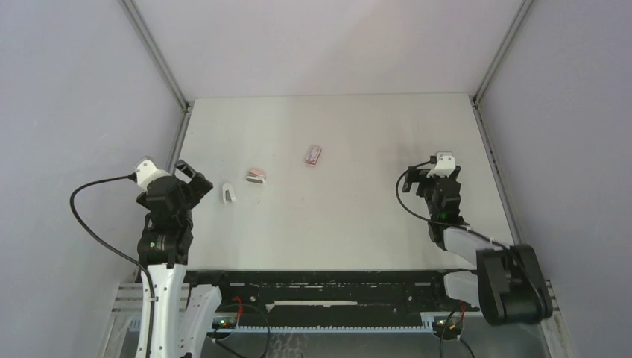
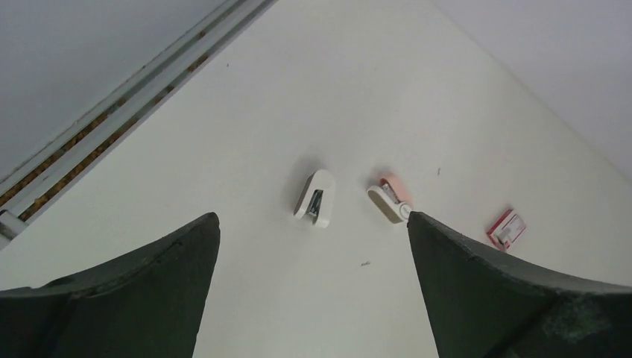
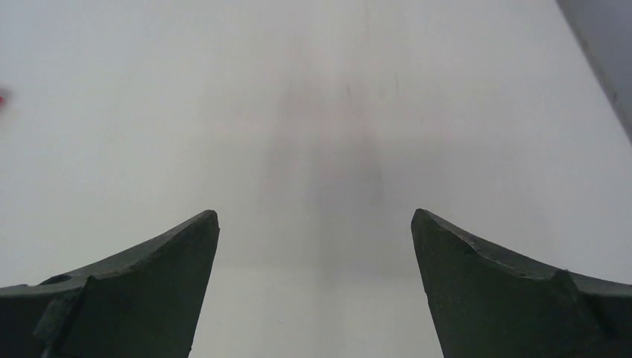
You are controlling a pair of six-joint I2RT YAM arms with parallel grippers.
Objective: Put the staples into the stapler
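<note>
A lab robot booth: a white table (image 1: 350, 216) boxed in by plain grey walls (image 1: 67, 97) on metal rails (image 1: 153, 49), with a left arm (image 1: 165, 224) and a right arm (image 1: 447, 212) bolted at its near edge, cables (image 1: 82, 224) trailing.

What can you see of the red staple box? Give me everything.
The box is a small, flat, rectangular carton, pink-red with a white label on top, and looks like cardboard. It lies flat near the middle of the table, turned slightly askew. It is beyond and to the right of the pink stapler and apart from it. Only the table touches it. It is too small to tell whether its tray is slid out, and no staples show.
</note>
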